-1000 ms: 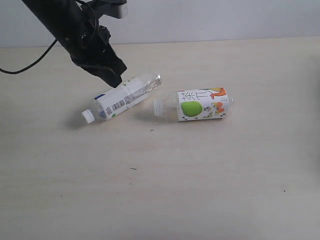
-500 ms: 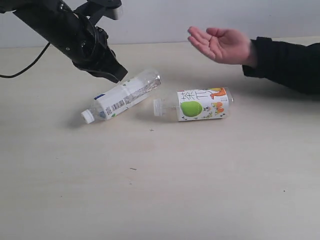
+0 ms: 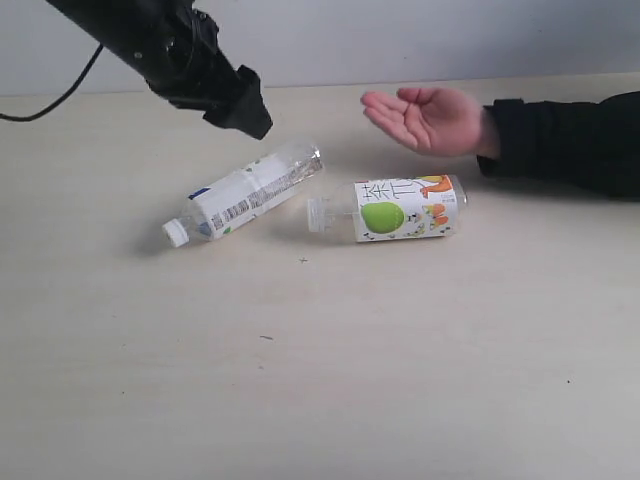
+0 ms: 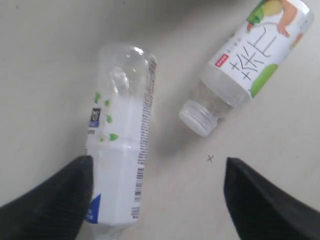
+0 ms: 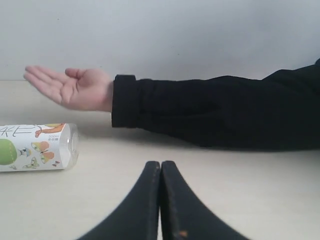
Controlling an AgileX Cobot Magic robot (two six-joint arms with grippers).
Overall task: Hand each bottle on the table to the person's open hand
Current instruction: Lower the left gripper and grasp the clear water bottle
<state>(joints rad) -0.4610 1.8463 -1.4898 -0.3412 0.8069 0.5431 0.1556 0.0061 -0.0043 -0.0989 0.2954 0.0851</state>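
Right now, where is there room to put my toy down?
The white-capped clear bottle and short apple-label bottle lie close together mid-table, with the open hand and black left gripper hovering just behind: crowded. The pale beige table is bare across the whole stretch nearer the camera.

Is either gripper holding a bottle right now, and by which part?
Nothing is held. The left gripper is open above the white-capped bottle lying on the table; the right gripper is shut, empty.
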